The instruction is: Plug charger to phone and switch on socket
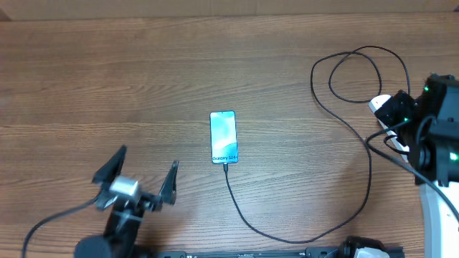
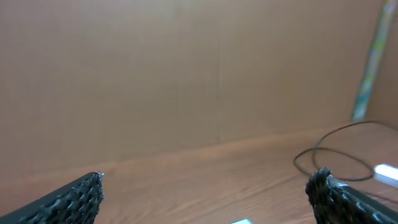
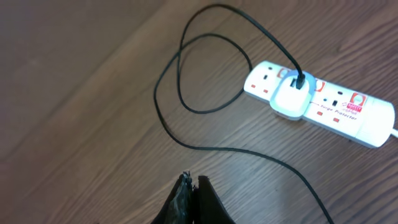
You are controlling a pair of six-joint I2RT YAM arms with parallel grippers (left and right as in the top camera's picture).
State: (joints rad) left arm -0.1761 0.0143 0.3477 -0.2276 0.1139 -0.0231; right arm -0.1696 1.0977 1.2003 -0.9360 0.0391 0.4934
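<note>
The phone [image 1: 223, 136] lies screen up at the table's middle, reading "Galaxy S24+". The charger cable [image 1: 287, 235] runs from the phone's near end, where its plug tip [image 1: 225, 167] sits against the phone, round to the right. In the right wrist view the cable [image 3: 168, 118] loops to a white adapter [image 3: 291, 96] plugged into the socket strip [image 3: 339, 115], which has small red switches. My right gripper [image 3: 194, 180] is shut and empty, above the table short of the strip. My left gripper [image 1: 147, 159] is open and empty, left of the phone; it also shows in the left wrist view [image 2: 210, 180].
The strip's thin white cord [image 1: 437, 208] just shows at the right edge of the right wrist view. The right arm [image 1: 430, 122] covers most of the strip from above. A brown wall [image 2: 186, 74] stands at the table's far side. Cable loops [image 1: 358, 72] lie at the far right.
</note>
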